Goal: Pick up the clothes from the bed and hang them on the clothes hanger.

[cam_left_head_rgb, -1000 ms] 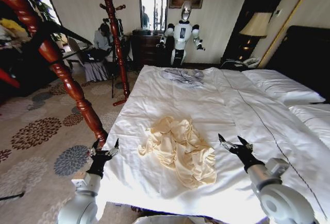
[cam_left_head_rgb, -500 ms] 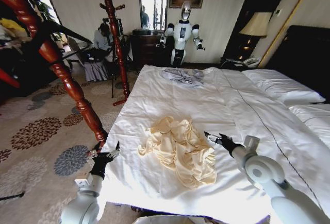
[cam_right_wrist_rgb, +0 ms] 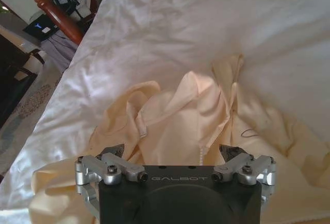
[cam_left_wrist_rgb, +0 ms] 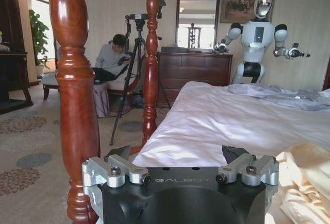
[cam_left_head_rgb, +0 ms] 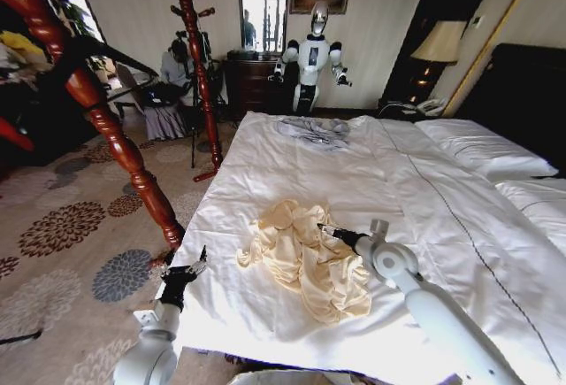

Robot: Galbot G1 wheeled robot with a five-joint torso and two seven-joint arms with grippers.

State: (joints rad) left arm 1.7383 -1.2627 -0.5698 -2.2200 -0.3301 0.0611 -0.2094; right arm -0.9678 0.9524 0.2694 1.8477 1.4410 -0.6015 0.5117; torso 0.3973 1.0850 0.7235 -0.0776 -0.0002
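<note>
The right hand [cam_left_head_rgb: 325, 230] has swung in from the bed's [cam_left_head_rgb: 292, 168] bare sheet and now hovers, fingers spread wide, directly over the crumpled clothes [cam_left_head_rgb: 305, 257]; grasp looks imminent. Left hand [cam_left_head_rgb: 184, 270] waits open at the bed edge.

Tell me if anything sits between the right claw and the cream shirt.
Nothing visible does. The right claw hangs open directly over the crumpled cream shirt on the bed, with bare fabric below it. The left claw waits at the bed's edge.

Right end effector [cam_left_head_rgb: 327, 230] extended forward, fingers apart; left end effector [cam_left_head_rgb: 184, 270] low, fingers spread.
</note>
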